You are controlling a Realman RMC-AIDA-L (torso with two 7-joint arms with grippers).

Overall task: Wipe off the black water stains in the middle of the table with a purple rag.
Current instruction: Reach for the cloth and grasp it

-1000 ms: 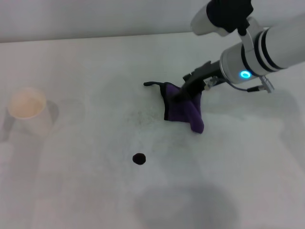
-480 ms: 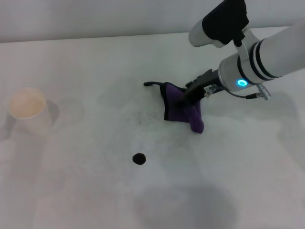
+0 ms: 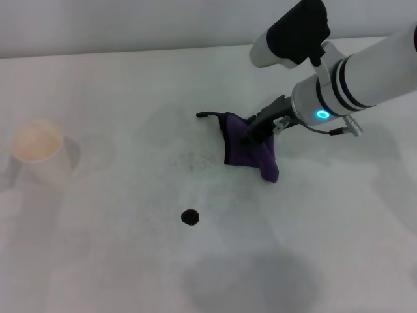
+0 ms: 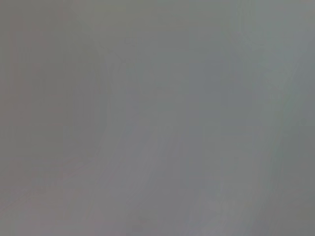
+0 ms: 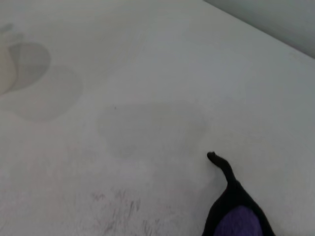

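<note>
The purple rag [image 3: 252,158] lies on the white table [image 3: 111,261] right of centre, bunched up, its black loop tail [image 3: 205,115] pointing left. My right gripper [image 3: 251,135] reaches down from the right and is closing on the rag's top edge. The black water stain [image 3: 189,217], a small round blot, sits on the table nearer to me and left of the rag, apart from it. In the right wrist view a corner of the rag [image 5: 237,220] and its tail [image 5: 221,166] show. The left gripper is out of view; the left wrist view shows only plain grey.
A pale paper cup [image 3: 38,151] stands at the table's left side, far from the rag and the stain. Faint grey smudges [image 3: 189,160] mark the tabletop left of the rag.
My right arm has shifted a little to the left over the rag. The rag and the stain stay where they were.
</note>
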